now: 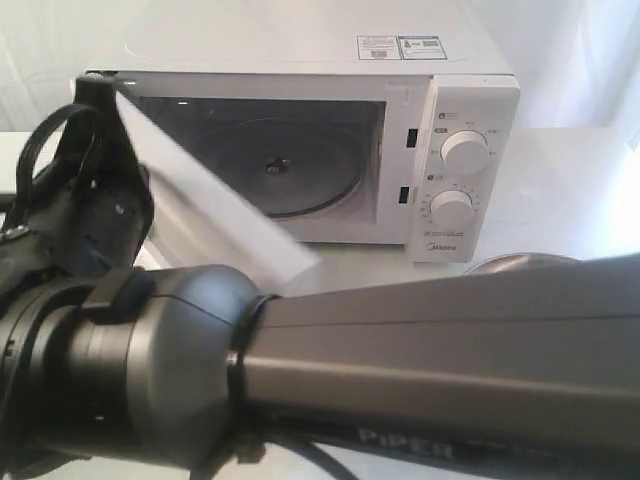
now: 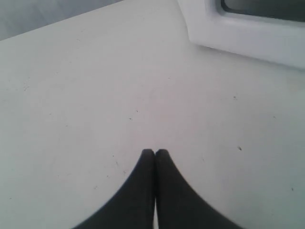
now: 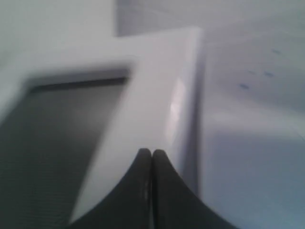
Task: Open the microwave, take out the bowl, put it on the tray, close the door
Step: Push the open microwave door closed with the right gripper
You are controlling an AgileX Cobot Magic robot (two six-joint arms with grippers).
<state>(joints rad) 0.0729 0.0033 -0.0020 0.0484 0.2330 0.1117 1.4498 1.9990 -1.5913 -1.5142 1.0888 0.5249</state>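
The white microwave point(image 1: 470, 110) stands at the back with its door point(image 1: 215, 205) swung partly open, seen almost edge-on. Inside the cavity only the clear glass turntable point(image 1: 285, 165) shows; the bowl is out of view. A sliver of the silver tray point(image 1: 515, 263) peeks over my right arm. My right gripper point(image 3: 151, 152) is shut with nothing in it, its tips against the door's white frame point(image 3: 143, 105) beside the dark window point(image 3: 57, 133). My left gripper point(image 2: 155, 151) is shut and empty, high over the bare table, apart from a white microwave corner point(image 2: 248, 38).
My right arm point(image 1: 420, 350) stretches across the whole foreground of the exterior view toward the left, hiding most of the table. Its black wrist point(image 1: 90, 210) sits at the outer side of the door. White table surface point(image 2: 95, 95) spreads around the left gripper.
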